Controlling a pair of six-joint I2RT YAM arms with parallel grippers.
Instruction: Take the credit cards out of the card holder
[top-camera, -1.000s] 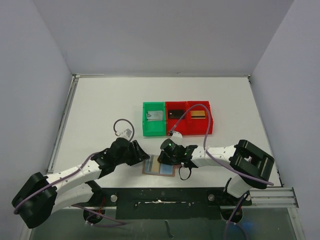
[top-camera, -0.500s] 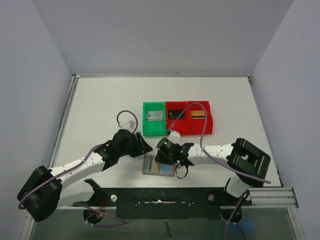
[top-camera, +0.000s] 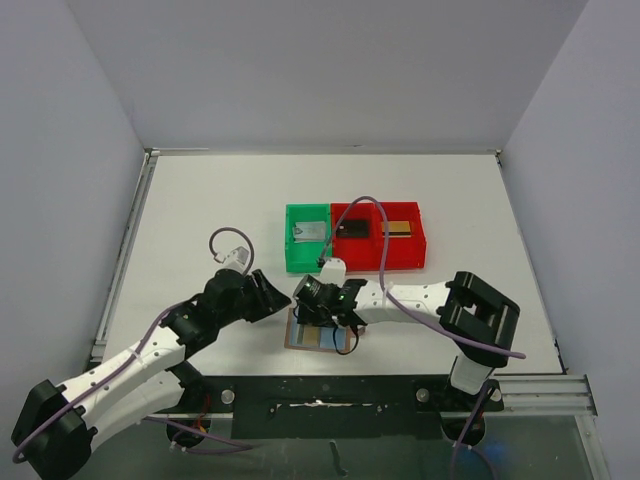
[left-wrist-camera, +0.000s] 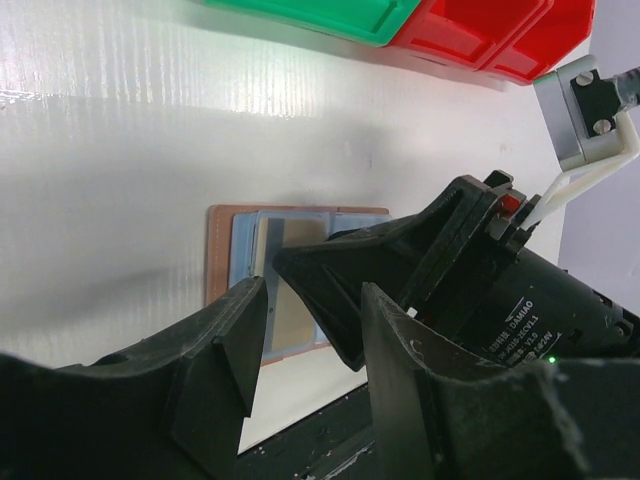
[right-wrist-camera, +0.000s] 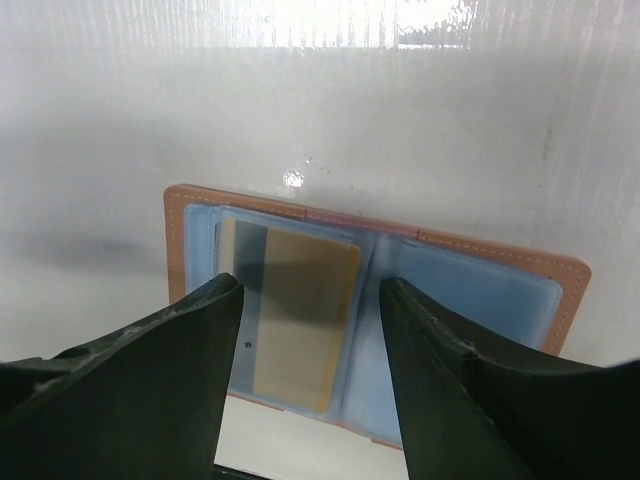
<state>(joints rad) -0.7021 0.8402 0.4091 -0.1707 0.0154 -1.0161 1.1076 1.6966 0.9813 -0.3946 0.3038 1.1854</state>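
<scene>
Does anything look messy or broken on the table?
Nothing stands out. The card holder lies open and flat on the table with one tan card tucked in a pocket. A silver card sits in the green bin, a black card and a gold card in the red bins. Nothing is spilled or broken.

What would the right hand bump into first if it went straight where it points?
Probably the gold-tan card tucked in the open card holder. The right hand is open and points down right at it. How far off the card is, I can't tell.
</scene>
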